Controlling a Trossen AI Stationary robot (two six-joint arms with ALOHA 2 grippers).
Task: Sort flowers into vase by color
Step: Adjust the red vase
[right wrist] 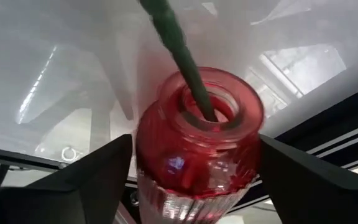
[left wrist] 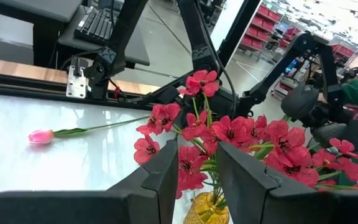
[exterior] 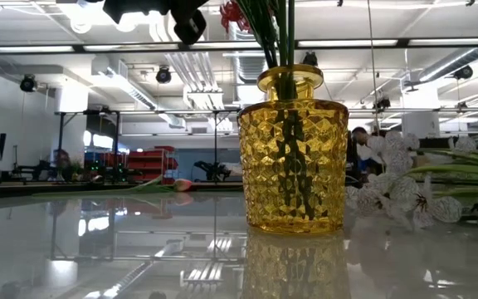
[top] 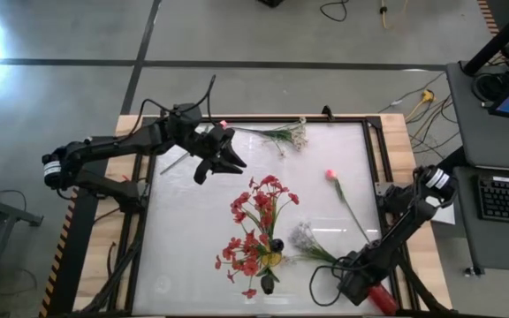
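A yellow glass vase [top: 270,260] [exterior: 293,162] stands near the table's near edge, with red blossom clusters [top: 256,221] [left wrist: 229,134] stuck in it. My left gripper [top: 222,170] [left wrist: 197,158] hovers open, up and to the far left of the red blooms, holding nothing. My right gripper [top: 369,287] [right wrist: 194,143] is at the near right corner around a red glass vase [top: 381,299] [right wrist: 197,149]. A green stem [right wrist: 182,56] sticks in that vase's mouth. A pink bud flower [top: 331,175] [left wrist: 41,135] lies on the table. White sprays lie at the far edge [top: 290,134] and beside the yellow vase [top: 306,237] [exterior: 397,195]. My right gripper holds the red vase by its ribbed body below the shoulder [right wrist: 148,155], one finger on each side, slanting down from above. The vase's mouth [right wrist: 207,102] faces the wrist camera. What the base rests on is out of view.
The glass top is framed by a wooden border with metal rails [top: 387,159]. Open glass lies on the table's left half [top: 184,230]. A desk with a keyboard [top: 506,196] stands to the right, off the table. Beyond the table, the low view shows a workshop.
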